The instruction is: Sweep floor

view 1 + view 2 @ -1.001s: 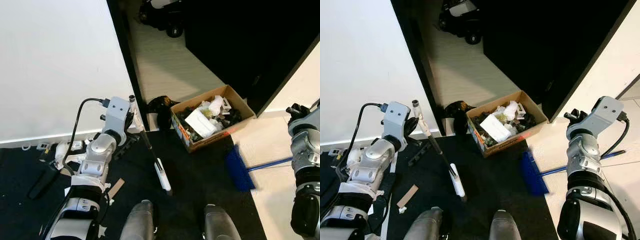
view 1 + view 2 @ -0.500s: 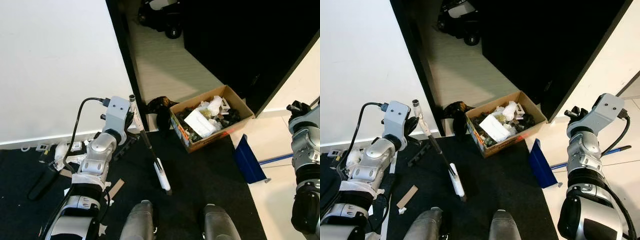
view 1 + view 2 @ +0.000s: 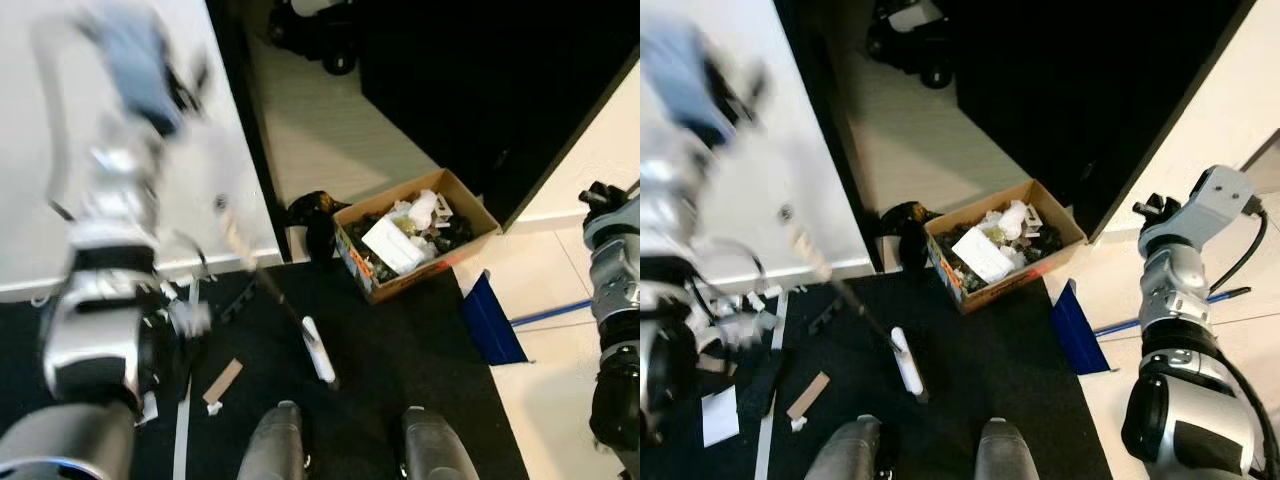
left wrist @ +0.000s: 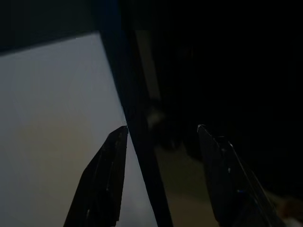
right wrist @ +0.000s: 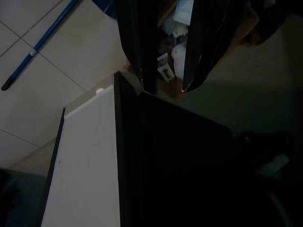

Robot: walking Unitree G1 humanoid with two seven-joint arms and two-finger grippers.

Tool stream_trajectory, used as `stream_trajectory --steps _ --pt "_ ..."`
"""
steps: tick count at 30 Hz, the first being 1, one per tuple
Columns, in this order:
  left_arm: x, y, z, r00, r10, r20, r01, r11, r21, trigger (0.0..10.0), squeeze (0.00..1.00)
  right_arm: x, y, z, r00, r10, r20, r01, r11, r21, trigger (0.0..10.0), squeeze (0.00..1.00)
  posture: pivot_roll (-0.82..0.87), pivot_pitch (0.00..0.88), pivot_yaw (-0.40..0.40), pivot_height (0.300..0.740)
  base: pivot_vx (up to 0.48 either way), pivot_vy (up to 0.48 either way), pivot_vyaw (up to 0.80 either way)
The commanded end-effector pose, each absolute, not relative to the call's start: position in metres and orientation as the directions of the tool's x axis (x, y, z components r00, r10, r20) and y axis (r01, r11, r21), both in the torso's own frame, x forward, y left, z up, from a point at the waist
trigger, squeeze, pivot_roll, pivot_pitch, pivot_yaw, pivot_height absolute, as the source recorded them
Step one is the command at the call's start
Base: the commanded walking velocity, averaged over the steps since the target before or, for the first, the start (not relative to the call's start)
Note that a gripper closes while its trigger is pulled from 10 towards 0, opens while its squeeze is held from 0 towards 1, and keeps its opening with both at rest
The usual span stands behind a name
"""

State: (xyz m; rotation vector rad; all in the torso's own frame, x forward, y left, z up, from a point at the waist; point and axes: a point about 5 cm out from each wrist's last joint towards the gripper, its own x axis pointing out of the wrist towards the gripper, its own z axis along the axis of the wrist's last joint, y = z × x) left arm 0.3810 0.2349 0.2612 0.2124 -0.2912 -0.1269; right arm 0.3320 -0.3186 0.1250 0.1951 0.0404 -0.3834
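A blue dustpan lies on the floor at the right, its head [image 3: 490,320] at the dark mat's edge and its blue handle [image 3: 550,315] running over the pale tiles. A black stick with a white lower end [image 3: 318,350] slants up from the mat, its top blurred, with nothing gripping it. My left arm [image 3: 110,200] is raised high against the white wall and blurred. My left gripper [image 4: 163,132] is open and holds nothing. My right gripper [image 5: 168,87] hangs open above the box and the tiles, apart from the dustpan handle [image 5: 38,42].
An open cardboard box [image 3: 470,200] full of rubbish stands past the mat, with a black bag [image 3: 315,215] beside it. Cardboard [image 3: 222,382] and paper scraps [image 3: 718,415] litter the mat at the left. My feet [image 3: 275,440] are at the bottom. A dark doorway opens ahead.
My left gripper let go of the black stick and the arm swung up fast along the wall. The stick's top has tipped leftward. Earlier the dustpan turned and slid right.
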Motion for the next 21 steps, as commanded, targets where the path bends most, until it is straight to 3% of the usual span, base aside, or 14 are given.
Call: stream_trajectory --steps 1,7,15,18,21 --pt "0.378 0.24 0.217 0.985 -0.125 0.116 0.1 0.974 0.205 10.0 0.0 0.33 -0.319 0.12 0.925 -0.368 -0.092 0.379 0.909 0.175 10.0 0.0 0.0 0.015 0.042 0.74 0.0 0.0 0.0" --pt "0.35 0.215 0.146 0.986 -0.161 -0.039 0.166 0.965 0.203 10.0 0.0 0.319 -0.312 0.099 0.923 -0.359 -0.137 0.38 0.909 0.174 10.0 0.0 0.0 0.034 0.045 0.74 0.0 0.0 0.0" --pt "0.331 0.201 0.106 0.981 -0.155 -0.114 0.17 0.977 0.133 10.0 0.0 0.31 -0.298 0.075 0.926 -0.32 -0.199 0.355 0.919 0.173 10.0 0.0 0.01 0.029 0.037 0.74 0.0 0.0 0.0" --pt "0.312 0.194 0.051 0.938 -0.154 -0.311 0.185 0.98 0.075 10.0 0.0 0.3 -0.271 0.042 0.925 -0.245 -0.291 0.298 0.943 0.151 10.0 0.0 0.0 0.019 0.038 0.74 0.0 0.0 0.0" --pt "0.297 0.192 0.025 0.912 -0.136 -0.387 0.184 0.979 0.088 10.0 0.0 0.29 -0.248 0.021 0.924 -0.198 -0.327 0.256 0.955 0.147 10.0 0.0 -0.01 0.012 0.046 0.74 0.0 0.0 0.0"
